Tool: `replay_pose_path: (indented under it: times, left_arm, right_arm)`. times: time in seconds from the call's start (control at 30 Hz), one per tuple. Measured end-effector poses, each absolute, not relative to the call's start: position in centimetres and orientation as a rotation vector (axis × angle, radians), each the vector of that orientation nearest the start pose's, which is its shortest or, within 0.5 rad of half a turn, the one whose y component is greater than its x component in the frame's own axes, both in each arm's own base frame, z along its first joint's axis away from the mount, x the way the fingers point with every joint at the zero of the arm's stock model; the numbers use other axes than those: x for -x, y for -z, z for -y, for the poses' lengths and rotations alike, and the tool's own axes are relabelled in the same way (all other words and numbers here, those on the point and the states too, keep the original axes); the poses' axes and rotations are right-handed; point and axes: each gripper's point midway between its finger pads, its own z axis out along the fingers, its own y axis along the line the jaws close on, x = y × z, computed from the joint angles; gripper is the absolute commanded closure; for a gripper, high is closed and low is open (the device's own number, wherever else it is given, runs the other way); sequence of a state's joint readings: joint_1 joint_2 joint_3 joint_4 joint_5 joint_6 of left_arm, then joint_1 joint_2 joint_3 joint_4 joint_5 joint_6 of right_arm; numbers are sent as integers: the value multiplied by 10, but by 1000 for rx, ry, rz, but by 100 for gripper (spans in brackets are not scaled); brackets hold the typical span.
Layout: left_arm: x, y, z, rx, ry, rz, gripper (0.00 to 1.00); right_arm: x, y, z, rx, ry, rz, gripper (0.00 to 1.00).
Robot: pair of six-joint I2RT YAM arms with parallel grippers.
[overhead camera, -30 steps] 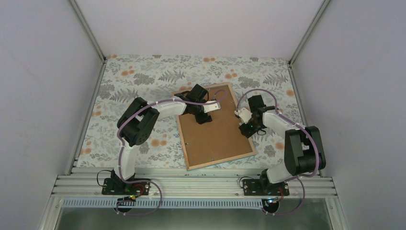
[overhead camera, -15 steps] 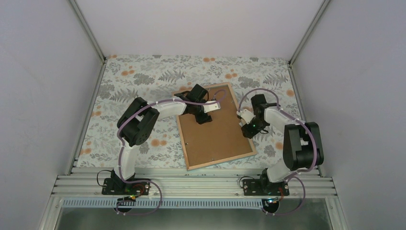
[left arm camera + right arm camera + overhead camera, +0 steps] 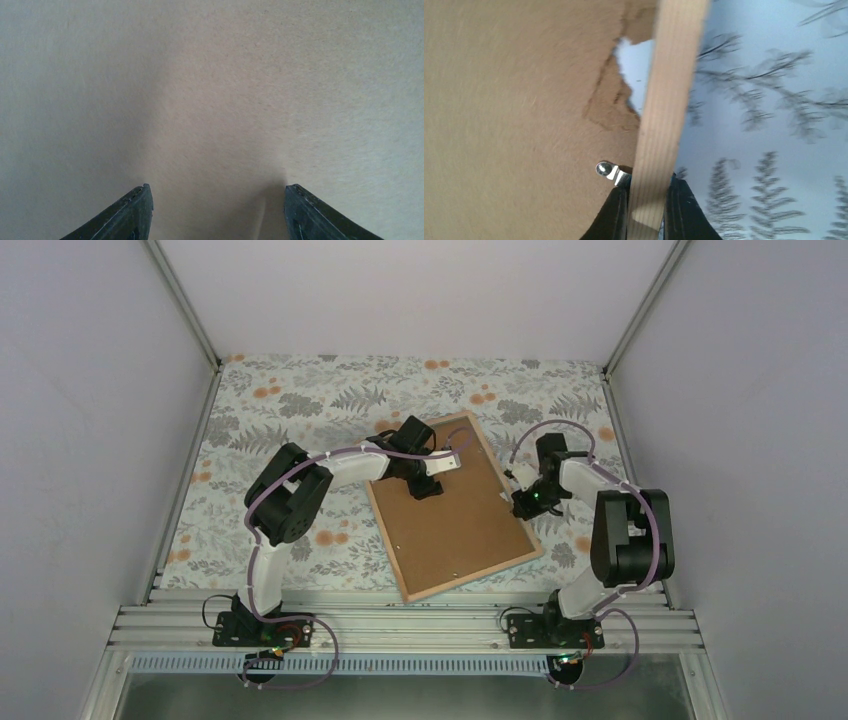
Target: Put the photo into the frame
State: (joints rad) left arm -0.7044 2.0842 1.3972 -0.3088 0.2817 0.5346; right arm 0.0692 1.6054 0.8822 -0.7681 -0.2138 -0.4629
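The frame (image 3: 475,576) lies face down in the middle of the table, its pale wood back up, with the brown backing board (image 3: 455,525) set inside it. The photo is hidden. My left gripper (image 3: 428,485) stands open with both tips on the board (image 3: 215,90) around the middle of its far half, holding nothing (image 3: 217,192). My right gripper (image 3: 522,505) is shut on the frame's right wooden rail (image 3: 669,100), one finger on each side (image 3: 647,187). A small metal tab (image 3: 609,171) sits on the board beside that grip. The board is torn near the rail, and white (image 3: 634,65) shows through.
A floral cloth (image 3: 300,400) covers the table. Grey walls close in the left, right and far sides. An aluminium rail (image 3: 400,625) with both arm bases runs along the near edge.
My right gripper has closed on the frame's right rail. The frame has turned a little, its near end swinging to the right. The left arm has stayed where it was.
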Motion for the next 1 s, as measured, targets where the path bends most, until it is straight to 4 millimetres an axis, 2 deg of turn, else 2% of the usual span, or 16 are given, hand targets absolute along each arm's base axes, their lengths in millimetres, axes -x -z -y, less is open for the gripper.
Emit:
replay_pose_path:
  times: [0.07,0.17,0.3,0.37,0.47,0.6,0.73,0.87,1.0]
  left_arm:
    - [-355,-34,365,-1576,427,-2025,34]
    - [-355,-34,365,-1575,426,-2024,34]
    - [-355,-34,365,-1575,426,-2024,34]
    - [-355,-33,365,-1575,426,-2024,33]
    - [-356,-34,364,-1573,424,-2025,30]
    - [-360,-35,360,-1566,413,-2030,21]
    - [-368,-40,345,-1546,370,-2057,11]
    - [-382,-54,324,-1492,328,-2087,0]
    - [-398,-84,307,-1422,274,-2062,0]
  right_arm:
    - [-278,-20,-51,734,-274,-2884,96]
    - [-281,-21,-50,729,-267,-2873,94]
    - [-281,-21,-50,729,-267,-2863,83]
    - [-281,-21,-51,738,-269,-2855,81]
    - [-281,-21,-51,752,-269,-2847,84]
    - [-282,-22,-52,734,-272,-2851,94]
    - [-290,-23,-52,695,-273,-2856,96]
    - [-303,-23,-57,676,-318,-2859,96]
    - [-320,-23,-66,635,-380,-2838,96]
